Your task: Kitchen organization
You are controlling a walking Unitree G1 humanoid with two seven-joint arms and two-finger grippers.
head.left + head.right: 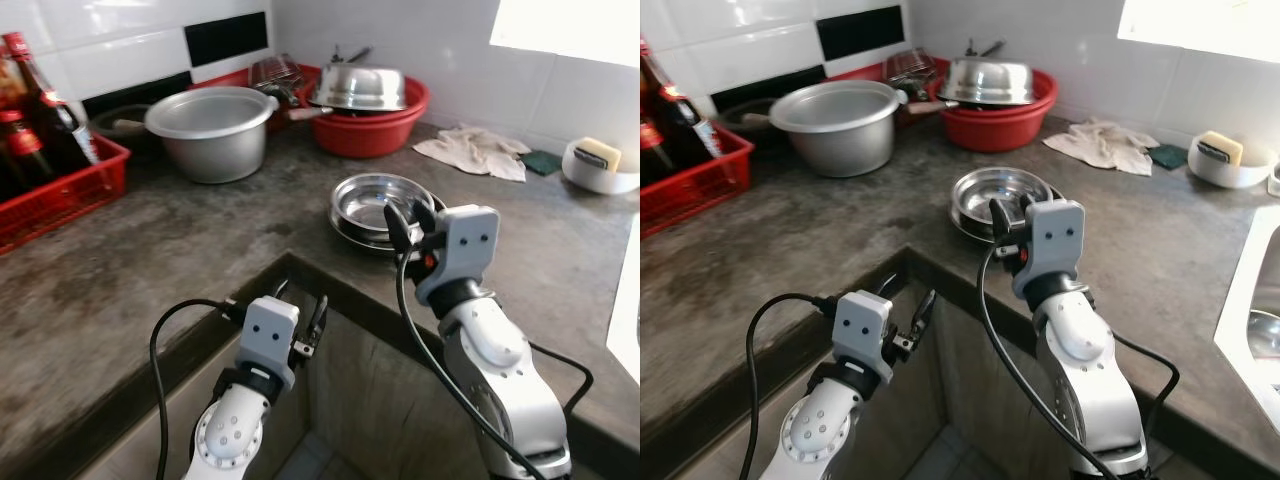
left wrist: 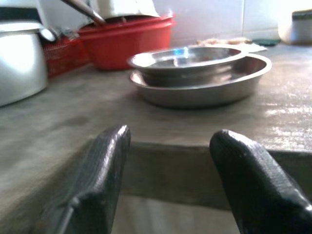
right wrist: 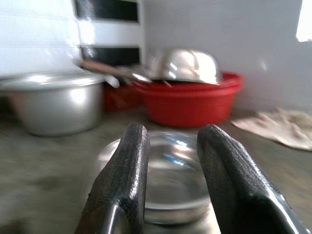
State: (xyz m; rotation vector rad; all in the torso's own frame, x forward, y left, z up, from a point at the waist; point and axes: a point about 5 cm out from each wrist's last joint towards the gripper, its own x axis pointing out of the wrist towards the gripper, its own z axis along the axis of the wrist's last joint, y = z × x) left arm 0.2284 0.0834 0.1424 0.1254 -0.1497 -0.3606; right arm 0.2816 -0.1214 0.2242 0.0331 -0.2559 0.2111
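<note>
Stacked steel bowls (image 1: 378, 205), a small one nested in a wider one, sit near the counter's inner corner edge, middle of the scene, untouched so far. Right gripper (image 1: 410, 222) hovers just at the near rim of the bowls, fingers apart with nothing between them; in the right wrist view the bowl sits straight ahead between the two fingers (image 3: 122, 180). Left gripper (image 1: 300, 322) hangs lower, off the counter edge in front of the corner, fingers spread and empty, aimed toward the same bowls in its wrist view. Far behind: aluminium pot (image 1: 212, 130) to the left, red basin (image 1: 372, 125) with an upturned steel bowl (image 1: 358, 87) on top, red crate (image 1: 62, 190) of bottles (image 1: 45, 110) at far left. To the right, a crumpled cloth (image 1: 474, 152), a green sponge (image 1: 541, 161), and a white bowl (image 1: 600, 168) holding a yellow-and-black sponge. Judgement: organizing barely started, nothing lifted or moved yet; bowls look like the first pick, rest of the counter clutter remains to sort.
</note>
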